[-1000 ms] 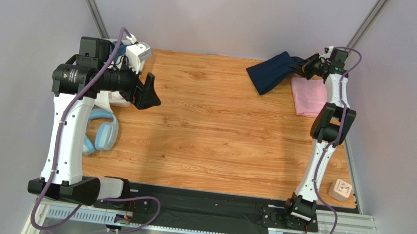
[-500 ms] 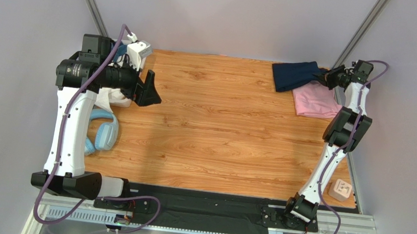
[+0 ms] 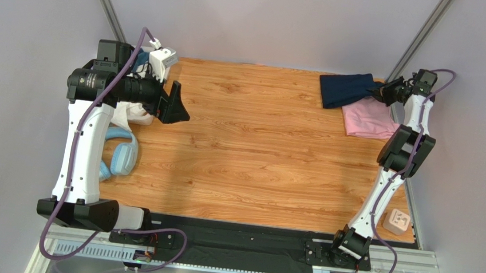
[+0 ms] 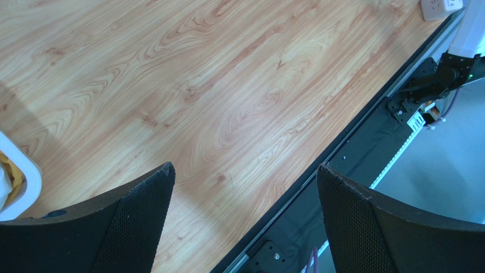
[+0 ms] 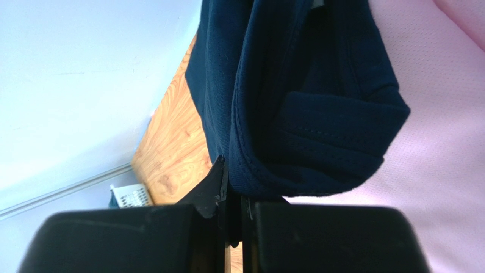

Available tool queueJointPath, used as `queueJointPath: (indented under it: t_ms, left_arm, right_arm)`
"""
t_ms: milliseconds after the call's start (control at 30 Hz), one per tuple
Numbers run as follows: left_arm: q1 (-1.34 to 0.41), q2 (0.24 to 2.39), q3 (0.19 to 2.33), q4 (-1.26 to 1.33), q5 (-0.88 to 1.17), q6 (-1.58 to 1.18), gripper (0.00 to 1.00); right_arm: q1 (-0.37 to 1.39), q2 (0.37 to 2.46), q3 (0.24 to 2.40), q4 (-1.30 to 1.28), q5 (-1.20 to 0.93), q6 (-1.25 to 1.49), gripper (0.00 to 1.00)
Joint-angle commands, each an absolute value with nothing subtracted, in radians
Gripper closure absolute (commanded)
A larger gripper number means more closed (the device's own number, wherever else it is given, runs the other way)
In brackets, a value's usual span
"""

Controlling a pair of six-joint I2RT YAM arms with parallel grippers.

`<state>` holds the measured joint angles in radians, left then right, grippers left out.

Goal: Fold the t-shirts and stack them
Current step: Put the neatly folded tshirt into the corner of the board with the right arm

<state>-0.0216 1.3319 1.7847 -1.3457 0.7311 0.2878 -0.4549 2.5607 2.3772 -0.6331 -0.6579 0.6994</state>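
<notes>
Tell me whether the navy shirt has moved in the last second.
Yes. The navy shirt, pinched in the right hand, has shifted right along the table's far edge, toward its right corner.

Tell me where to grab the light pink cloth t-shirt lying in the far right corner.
Pinch the light pink cloth t-shirt at its near-left corner, coming from the middle of the wooden table. That corner lies bare; the dark navy cloth t-shirt, clamped in the right tool, hangs over its far edge, and the right arm crowds its right side.
</notes>
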Motion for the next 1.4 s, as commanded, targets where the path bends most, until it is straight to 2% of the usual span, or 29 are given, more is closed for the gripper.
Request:
queueJointPath:
  t_ms: [0, 333, 600, 767, 833, 933, 967, 1067, 1200, 1267, 1367]
  left_arm:
    - [-0.014, 1.332, 1.778, -1.322, 0.776, 0.273, 0.00]
    - [-0.014, 1.305, 1.781, -1.338, 0.773, 0.296, 0.00]
    - [-0.014, 1.292, 1.796, -1.354, 0.769, 0.321, 0.00]
    - [-0.014, 1.275, 1.793, -1.371, 0.761, 0.344, 0.00]
    - [-0.014, 1.272, 1.793, -1.371, 0.759, 0.348, 0.00]
    - [-0.014, 1.278, 1.802, -1.368, 0.764, 0.344, 0.00]
    - [-0.014, 1.279, 1.807, -1.367, 0.765, 0.341, 0.00]
    - [-0.014, 1.290, 1.827, -1.365, 0.769, 0.336, 0.00]
    - [-0.014, 1.302, 1.841, -1.358, 0.761, 0.333, 0.00]
    - [-0.012, 1.305, 1.836, -1.342, 0.761, 0.325, 0.00]
    - [-0.012, 1.305, 1.813, -1.322, 0.781, 0.307, 0.00]
  right_arm:
    - [-0.520, 2.321, 2.408, -0.618, -0.507, 0.624, 1.00]
    - [-0.494, 2.240, 2.401, -0.719, -0.407, 0.554, 1.00]
    - [-0.494, 2.135, 2.131, -0.710, -0.350, 0.532, 1.00]
    - [-0.479, 2.135, 2.091, -0.759, -0.310, 0.514, 1.00]
    - [-0.463, 2.132, 2.098, -0.814, -0.191, 0.503, 1.00]
    - [-0.428, 2.123, 2.085, -0.908, -0.083, 0.499, 0.79]
    - [-0.410, 2.129, 2.088, -0.951, -0.066, 0.503, 0.60]
    - [-0.374, 2.143, 2.088, -1.041, -0.040, 0.523, 0.38]
    - [-0.322, 2.097, 1.994, -1.109, -0.060, 0.526, 0.29]
    - [-0.278, 2.030, 1.860, -1.085, -0.051, 0.512, 0.24]
    - [-0.250, 1.887, 1.740, -1.016, -0.060, 0.506, 0.23]
